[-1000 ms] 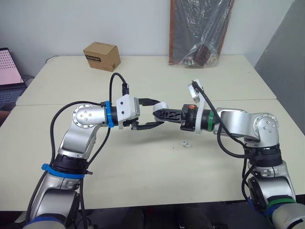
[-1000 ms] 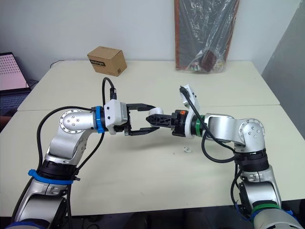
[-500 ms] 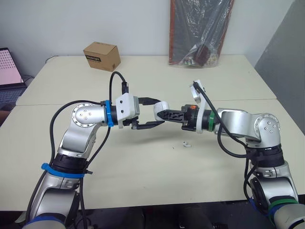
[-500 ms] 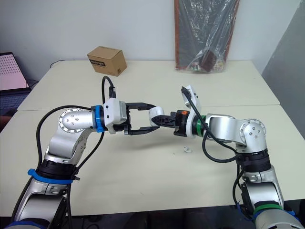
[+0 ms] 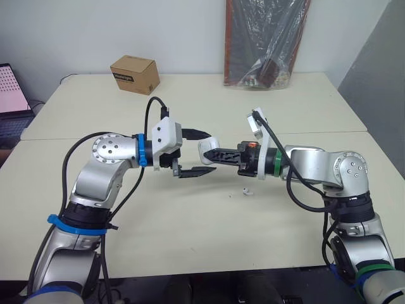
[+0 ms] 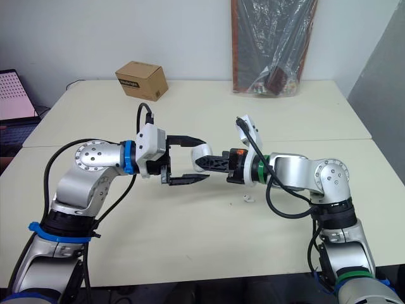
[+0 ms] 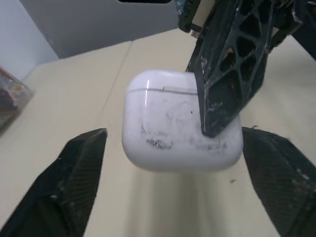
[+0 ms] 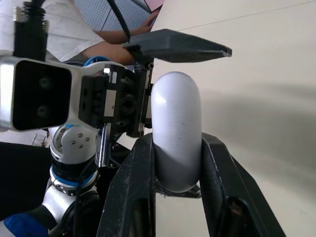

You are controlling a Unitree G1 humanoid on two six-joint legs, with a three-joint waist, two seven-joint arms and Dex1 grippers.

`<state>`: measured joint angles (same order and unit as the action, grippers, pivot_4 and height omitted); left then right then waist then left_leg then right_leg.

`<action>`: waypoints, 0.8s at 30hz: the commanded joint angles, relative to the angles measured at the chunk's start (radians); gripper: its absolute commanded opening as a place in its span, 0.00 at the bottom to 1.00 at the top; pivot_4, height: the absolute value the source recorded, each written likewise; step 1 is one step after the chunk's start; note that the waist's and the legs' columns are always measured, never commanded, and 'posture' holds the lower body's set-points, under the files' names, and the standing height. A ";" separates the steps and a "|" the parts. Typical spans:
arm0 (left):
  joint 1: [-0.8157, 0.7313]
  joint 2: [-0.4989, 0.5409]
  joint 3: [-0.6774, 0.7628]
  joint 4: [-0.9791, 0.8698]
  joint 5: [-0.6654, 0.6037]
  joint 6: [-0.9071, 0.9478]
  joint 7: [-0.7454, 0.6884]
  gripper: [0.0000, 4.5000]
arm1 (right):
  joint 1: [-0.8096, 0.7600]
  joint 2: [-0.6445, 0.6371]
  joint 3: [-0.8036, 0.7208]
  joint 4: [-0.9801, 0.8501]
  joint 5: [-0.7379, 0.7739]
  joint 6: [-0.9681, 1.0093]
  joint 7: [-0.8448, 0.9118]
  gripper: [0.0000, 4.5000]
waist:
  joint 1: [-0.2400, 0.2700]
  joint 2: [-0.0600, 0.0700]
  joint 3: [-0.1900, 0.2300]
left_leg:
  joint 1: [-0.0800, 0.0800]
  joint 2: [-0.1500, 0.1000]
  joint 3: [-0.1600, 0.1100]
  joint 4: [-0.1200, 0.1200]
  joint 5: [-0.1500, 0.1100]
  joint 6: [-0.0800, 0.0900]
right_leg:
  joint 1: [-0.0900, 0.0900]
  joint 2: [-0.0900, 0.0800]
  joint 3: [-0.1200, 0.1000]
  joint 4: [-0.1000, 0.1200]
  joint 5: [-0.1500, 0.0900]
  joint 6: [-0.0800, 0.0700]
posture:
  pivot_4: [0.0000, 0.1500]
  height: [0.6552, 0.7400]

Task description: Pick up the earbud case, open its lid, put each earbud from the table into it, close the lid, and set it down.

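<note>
Comparing the head views with a second ago, what has shifted?

The right gripper (image 6: pixel 204 159) has carried the earbud case (image 5: pixel 207 146) a little toward the robot's left, in the air over the table (image 5: pixel 190 221). The left gripper (image 5: pixel 209 152) now has its two black fingers spread slightly wider. One is above the case and one below, and neither touches it.

And around them?

One white earbud (image 5: pixel 247 191) lies on the pale tabletop beneath the right forearm, where it lay before. A cardboard box (image 5: pixel 134 74) sits at the far left, a plastic-wrapped bundle (image 5: pixel 266 38) leans against the wall, and a lit screen (image 5: pixel 11 88) shows at the left edge.

The left wrist view?

The case is a smooth, rounded white shell scuffed with dark marks, its lid seam a thin line and the lid down. A latticed black finger of the right gripper crosses its face. The left gripper's own fingers stand wide to either side, apart from it.

The right wrist view?

The right fingers clamp the case by its broad faces, glossy plastic between matte black. One left finger reaches just past the case's far end. Behind it is a person's arm (image 8: pixel 106 49) in a white sleeve.
</note>
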<state>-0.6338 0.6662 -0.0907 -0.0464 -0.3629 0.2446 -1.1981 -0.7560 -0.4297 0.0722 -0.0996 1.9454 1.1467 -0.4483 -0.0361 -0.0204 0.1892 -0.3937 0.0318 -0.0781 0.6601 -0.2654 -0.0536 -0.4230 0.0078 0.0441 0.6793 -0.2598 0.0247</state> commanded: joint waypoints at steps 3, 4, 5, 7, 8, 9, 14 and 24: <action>0.004 0.106 0.067 -0.055 -0.095 0.161 -0.049 0.99 | -0.054 -0.107 0.030 -0.049 -0.029 0.060 0.090 0.17 | -0.001 0.000 0.000 | -0.001 0.000 0.000 0.000 0.000 0.000 | -0.001 0.000 0.000 0.000 0.000 0.000 | 1.00 1.00; -0.001 0.133 0.066 -0.057 -0.118 0.209 -0.072 0.99 | -0.067 -0.130 0.037 -0.056 -0.068 0.080 0.129 0.17 | -0.001 0.001 0.000 | -0.001 0.000 0.000 0.000 0.000 0.000 | -0.001 0.000 0.000 0.000 0.000 0.000 | 1.00 1.00; -0.007 0.152 0.063 -0.058 -0.137 0.242 -0.089 0.99 | -0.078 -0.145 0.042 -0.064 -0.109 0.092 0.168 0.17 | -0.002 0.001 0.000 | -0.001 0.000 0.000 0.000 0.000 0.000 | -0.001 0.000 0.000 0.000 0.000 0.001 | 1.00 1.00; -0.026 0.171 0.055 -0.048 -0.156 0.287 -0.106 0.99 | -0.104 -0.174 0.064 -0.094 -0.231 0.116 0.267 0.17 | -0.002 0.001 0.001 | -0.001 0.000 0.000 0.000 0.000 0.000 | -0.002 0.000 0.000 0.000 -0.002 0.003 | 1.00 1.00; -0.036 0.177 0.049 -0.045 -0.164 0.311 -0.114 0.99 | -0.116 -0.187 0.083 -0.113 -0.301 0.126 0.318 0.17 | -0.002 0.001 0.001 | -0.001 0.000 0.000 0.000 0.000 0.000 | -0.002 0.000 -0.001 0.000 -0.002 0.003 | 1.00 1.00; -0.045 0.180 0.046 -0.043 -0.167 0.328 -0.118 0.99 | -0.125 -0.198 0.102 -0.130 -0.364 0.132 0.363 0.17 | -0.002 0.001 0.001 | -0.001 0.000 0.000 0.000 0.000 0.000 | -0.002 0.000 -0.001 0.000 -0.002 0.003 | 1.00 1.00; -0.098 0.148 0.033 -0.034 -0.180 0.383 -0.122 0.99 | -0.155 -0.267 0.224 -0.219 -0.671 0.119 0.607 0.17 | 0.001 0.001 0.001 | -0.003 0.000 -0.001 0.000 0.000 0.000 | -0.002 0.000 -0.001 -0.001 -0.002 0.003 | 1.00 1.00; -0.158 0.135 -0.047 0.009 -0.150 0.410 -0.199 0.79 | -0.229 -0.293 0.326 -0.264 -1.034 0.054 0.897 0.17 | 0.002 0.001 0.001 | -0.003 0.000 0.000 0.000 0.000 0.000 | -0.004 0.000 -0.001 -0.001 -0.002 0.003 | 1.00 1.00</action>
<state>-0.7650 0.8006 -0.1429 -0.0360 -0.5149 0.6652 -1.3874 -0.9586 -0.7244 0.4118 -0.3441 0.9474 1.2280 0.4160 -0.0337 -0.0194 0.1899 -0.3967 0.0321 -0.0784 0.6600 -0.2655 -0.0536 -0.4267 0.0082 0.0435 0.6784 -0.2623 0.0278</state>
